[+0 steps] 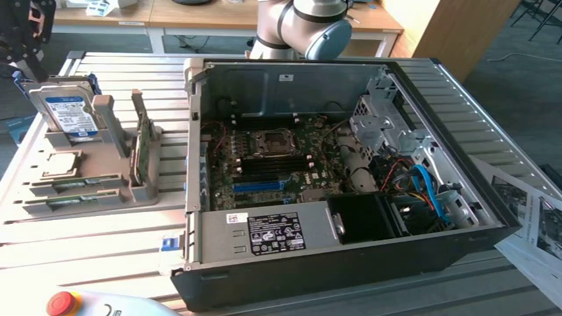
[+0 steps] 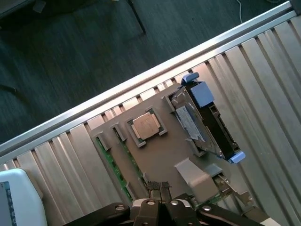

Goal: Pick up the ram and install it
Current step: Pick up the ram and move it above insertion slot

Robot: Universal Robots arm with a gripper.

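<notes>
While hanging over the grey tray [image 2: 164, 155] with jaws clenched on nothing, looks down on the parts set out there. Finds the ram [image 1: 79, 198] seated in a low slot of that tray, near the square processor [image 1: 57, 163], on the slatted surface [image 1: 97, 257] just beside the open computer case [image 1: 351, 270]. Judges it light, stiff and thin (fragile too, with bare chips). Probably best pinched across its flat faces at mid-length, clear of the contact edge.

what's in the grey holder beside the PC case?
Hard drive upright, CPU flat, ram lying in its slots, taller green card on edge. The holder floor between them is largely bare.
</notes>
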